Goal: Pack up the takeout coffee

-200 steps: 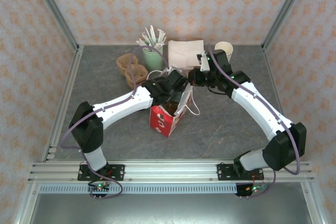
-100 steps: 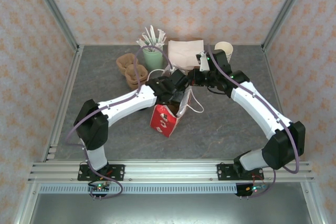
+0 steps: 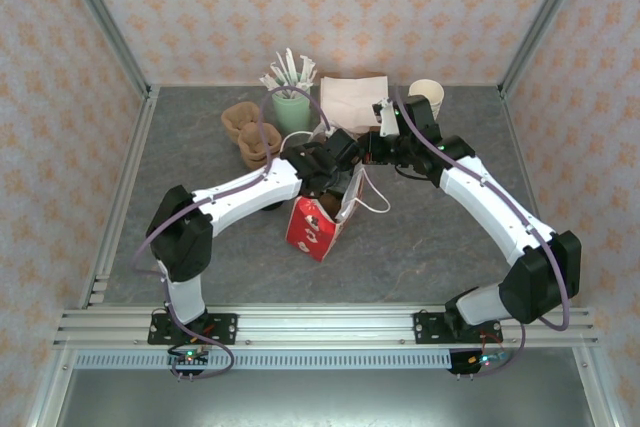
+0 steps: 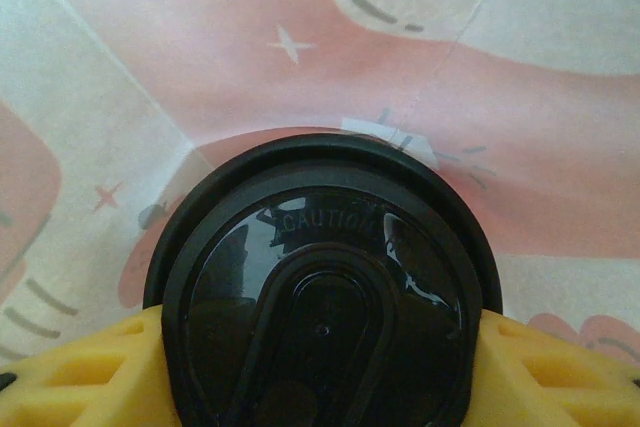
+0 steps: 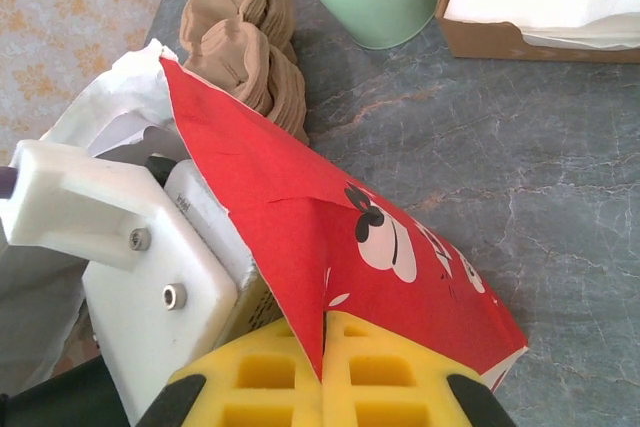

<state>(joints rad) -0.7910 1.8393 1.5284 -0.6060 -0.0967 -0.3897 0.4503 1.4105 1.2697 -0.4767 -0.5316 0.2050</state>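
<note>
The takeout coffee [image 4: 320,297] shows its round black lid in the left wrist view, with pale pink bag paper close behind it. My left gripper [image 4: 320,372] is shut on the cup, a yellow finger [image 4: 80,377] on each side. From above, the left gripper [image 3: 333,177] sits at the mouth of the red-and-white paper bag [image 3: 310,232], which leans on the table. My right gripper [image 5: 325,347] is shut on the bag's red top edge [image 5: 330,217] and holds it up. From above, the right gripper [image 3: 366,154] is just behind the bag's mouth.
Behind the bag stand a mint-green cup of stirrers [image 3: 291,107], brown moulded cup carriers [image 3: 250,132], a napkin box [image 3: 352,100] and a stack of cream cups [image 3: 425,97]. The carriers [image 5: 245,37] lie close to the bag's far side.
My left arm has moved only slightly, bringing its gripper a little lower at the bag's mouth. The right arm has hardly moved.
</note>
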